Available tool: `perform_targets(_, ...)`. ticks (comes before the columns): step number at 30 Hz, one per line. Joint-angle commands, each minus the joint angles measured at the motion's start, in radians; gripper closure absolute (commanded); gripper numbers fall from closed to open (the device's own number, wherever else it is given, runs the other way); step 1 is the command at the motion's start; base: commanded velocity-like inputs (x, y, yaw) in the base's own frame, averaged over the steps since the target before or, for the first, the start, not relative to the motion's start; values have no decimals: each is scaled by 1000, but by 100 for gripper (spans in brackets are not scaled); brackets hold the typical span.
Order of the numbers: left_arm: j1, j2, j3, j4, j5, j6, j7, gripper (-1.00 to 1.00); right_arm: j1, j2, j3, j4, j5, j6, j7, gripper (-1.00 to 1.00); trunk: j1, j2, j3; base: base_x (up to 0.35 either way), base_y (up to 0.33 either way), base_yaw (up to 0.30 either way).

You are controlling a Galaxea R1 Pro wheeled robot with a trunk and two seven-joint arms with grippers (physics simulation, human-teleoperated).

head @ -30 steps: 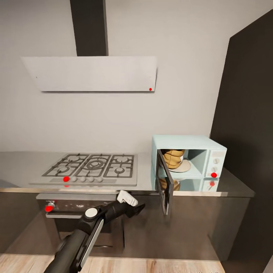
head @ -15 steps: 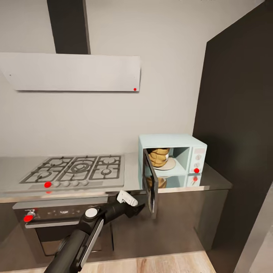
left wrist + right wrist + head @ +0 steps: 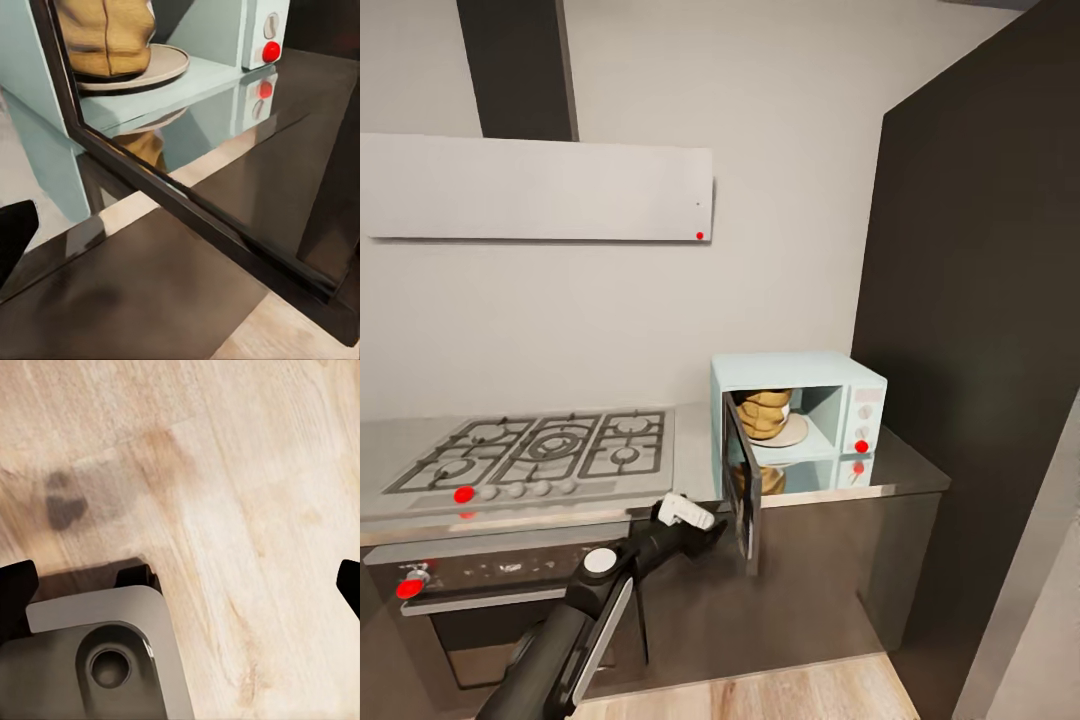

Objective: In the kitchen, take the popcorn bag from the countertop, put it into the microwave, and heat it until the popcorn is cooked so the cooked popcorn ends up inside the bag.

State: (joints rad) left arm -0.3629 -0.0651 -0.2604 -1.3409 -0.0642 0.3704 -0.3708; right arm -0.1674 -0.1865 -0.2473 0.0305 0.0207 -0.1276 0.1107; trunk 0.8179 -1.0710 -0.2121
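Grey kitchen surface (image 3: pixel 660 470) is carrying a gas hob (image 3: pixel 530 455) and the mint-blue microwave (image 3: pixel 800 415). Just below its edge, the left claw (image 3: pixel 710 530) is hovering by the microwave's open door (image 3: pixel 741 490); I cannot tell its grip. Inside, the popcorn bag (image 3: pixel 764 412) is sitting on the turntable plate (image 3: pixel 150 67). Over wooden floor (image 3: pixel 247 495), the right claw (image 3: pixel 180 585) is hanging spread wide.
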Motion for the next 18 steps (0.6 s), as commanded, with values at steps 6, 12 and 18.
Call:
perform_targets(6,-1,3,6,-1,-6,-58,5,-100,-1,-1,-7,3,2,-7,3,-100,0,-1,-1,0,0,0)
perform_targets(12,-1,8,3,3,-6,-137,2,-100,-1,-1,-6,3,3,-6,4,-100,0,-1,-1,13,3,0)
perform_targets(18,-1,8,7,9,-3,-131,0,-100,-1,-1,-3,3,4,-6,4,-100,0,-1,-1,268,96,0)
